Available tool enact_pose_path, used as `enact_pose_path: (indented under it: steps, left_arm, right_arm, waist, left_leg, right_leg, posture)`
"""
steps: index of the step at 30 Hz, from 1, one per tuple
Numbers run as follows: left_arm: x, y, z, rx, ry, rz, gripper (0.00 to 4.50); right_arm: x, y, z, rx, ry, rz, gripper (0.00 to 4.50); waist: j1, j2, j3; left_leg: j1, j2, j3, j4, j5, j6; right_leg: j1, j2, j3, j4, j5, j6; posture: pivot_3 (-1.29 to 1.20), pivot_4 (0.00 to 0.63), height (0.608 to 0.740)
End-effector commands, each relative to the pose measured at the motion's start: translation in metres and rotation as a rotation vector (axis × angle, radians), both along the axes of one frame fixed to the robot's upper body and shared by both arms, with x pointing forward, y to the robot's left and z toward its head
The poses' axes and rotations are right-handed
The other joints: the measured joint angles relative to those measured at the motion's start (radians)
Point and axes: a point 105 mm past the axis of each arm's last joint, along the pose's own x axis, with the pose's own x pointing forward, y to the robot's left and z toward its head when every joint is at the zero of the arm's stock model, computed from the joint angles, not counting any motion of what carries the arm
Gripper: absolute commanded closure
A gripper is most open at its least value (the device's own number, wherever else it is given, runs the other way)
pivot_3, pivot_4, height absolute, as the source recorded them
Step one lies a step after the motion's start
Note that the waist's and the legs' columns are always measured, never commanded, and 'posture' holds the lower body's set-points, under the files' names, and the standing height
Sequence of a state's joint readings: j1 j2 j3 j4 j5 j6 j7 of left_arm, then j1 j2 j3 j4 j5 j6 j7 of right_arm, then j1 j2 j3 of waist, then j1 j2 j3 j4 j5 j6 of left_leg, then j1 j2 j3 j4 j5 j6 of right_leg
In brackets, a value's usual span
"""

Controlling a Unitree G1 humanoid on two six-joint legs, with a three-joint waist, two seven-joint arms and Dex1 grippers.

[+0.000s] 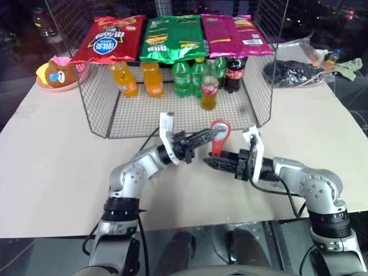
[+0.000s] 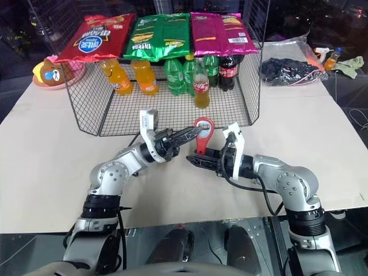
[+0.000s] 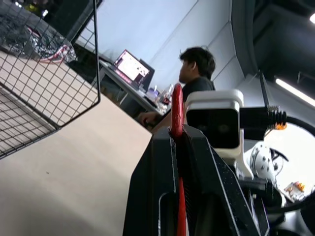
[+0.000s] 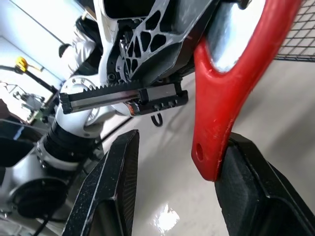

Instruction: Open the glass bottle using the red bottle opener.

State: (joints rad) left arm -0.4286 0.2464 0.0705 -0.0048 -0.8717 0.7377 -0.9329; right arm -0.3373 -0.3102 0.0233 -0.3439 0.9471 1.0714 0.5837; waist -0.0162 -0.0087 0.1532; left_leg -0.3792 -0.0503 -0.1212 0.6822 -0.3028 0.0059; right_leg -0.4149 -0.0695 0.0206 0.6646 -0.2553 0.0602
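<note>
Behind opener (image 1: 220,133): wire rack (image 1: 98,109) w/ bottles.

We see silver-grey rounded arm shells with ribbed black joint rings. Each gripper, left (image 1: 202,136) and right (image 1: 209,162), has black fingers, a white bracket carrying a small camera, and a toothed black rack. Black cables loop along both forearms.

This looks like a robot lab or test room set up as a mock shop. On a pale bench (image 1: 52,172) stands a wire rack (image 1: 98,109) with snack bags (image 1: 167,37) laid on top and drink bottles (image 1: 181,77) inside. Behind, a person (image 3: 194,73) sits at a desk with an open laptop (image 3: 130,66), under bare walls and strip lighting.
</note>
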Motion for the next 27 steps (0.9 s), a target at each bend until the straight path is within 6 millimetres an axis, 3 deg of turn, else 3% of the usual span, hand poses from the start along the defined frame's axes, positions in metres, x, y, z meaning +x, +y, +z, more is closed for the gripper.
enact_pose_path:
  steps: [1,8,23,25,27]
  left_arm:
    - [0.002,0.005,0.014,-0.056,-0.028,0.032,4.50]
    - [0.000,0.009,0.019,-0.108,0.001,0.030,4.50]
    - [-0.002,0.005,0.015,-0.121,0.024,0.012,4.50]
    - [-0.001,0.006,0.014,-0.115,0.022,0.014,4.50]
    - [0.000,0.007,0.014,-0.115,0.022,0.017,4.50]
  right_arm:
    - [-0.007,0.006,0.004,0.053,0.006,0.039,2.26]
    - [-0.001,0.005,0.002,0.083,0.015,0.003,2.26]
    - [0.010,0.009,0.021,0.168,-0.015,-0.011,2.26]
    - [0.010,0.008,0.022,0.177,-0.014,-0.012,3.17]
    - [0.009,0.009,0.023,0.181,-0.014,-0.006,3.81]
  waist:
    - [0.000,0.000,0.000]
    - [-0.001,0.000,0.000]
    - [-0.001,0.000,0.000]
    - [-0.001,0.000,0.000]
    - [-0.001,0.000,0.000]
  left_leg:
    - [0.000,0.000,0.000,0.000,0.000,0.000]
    - [0.000,0.000,0.000,0.000,0.000,0.000]
    - [0.000,0.000,0.000,0.000,0.000,0.000]
    - [0.000,0.000,0.000,0.000,0.000,0.000]
    - [0.000,0.000,0.000,0.000,0.000,0.000]
  right_leg:
    - [0.000,0.000,0.000,0.000,0.000,0.000]
    - [0.000,0.000,0.000,0.000,0.000,0.000]
    - [0.000,0.000,0.000,0.000,0.000,0.000]
    - [0.000,0.000,0.000,0.000,0.000,0.000]
    - [0.000,0.000,0.000,0.000,0.000,0.000]
  posture:
    - [0.00,0.150,0.740]
    - [0.00,0.150,0.740]
    - [0.00,0.150,0.740]
    - [0.00,0.150,0.740]
    - [0.00,0.150,0.740]
